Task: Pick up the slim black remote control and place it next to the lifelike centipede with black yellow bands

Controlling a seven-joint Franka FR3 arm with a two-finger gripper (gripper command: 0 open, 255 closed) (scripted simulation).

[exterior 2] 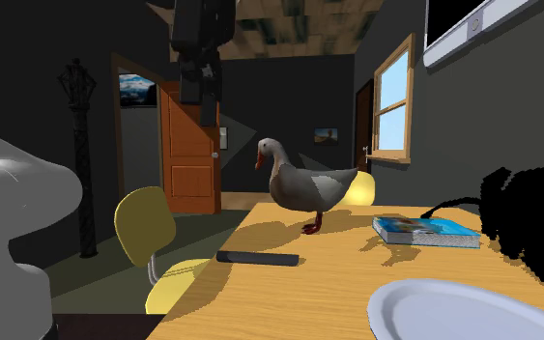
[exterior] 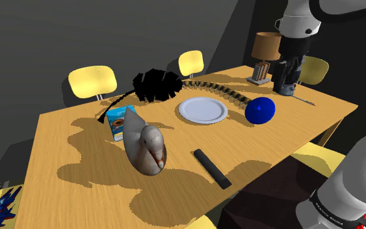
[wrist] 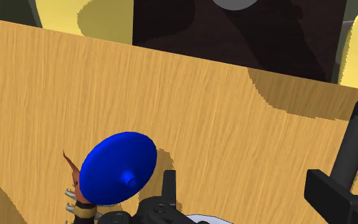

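My gripper [exterior: 287,83] hangs wide open and empty over the table's [exterior: 64,140] lamp corner. The remote [exterior: 212,168] lies flat near the edge by my stand. It looks light, stiff and slick, so I'd pinch across its narrow middle.

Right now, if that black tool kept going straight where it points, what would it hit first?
Probably the bare wooden table, just beside the blue ball; the open tool points down at it, though depth is unclear.

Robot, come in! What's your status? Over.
Pincer open, empty, near the blue oval ball. Slim black remote control flat on the table, untouched. Round white plate lies between it and the black-yellow banded centipede.
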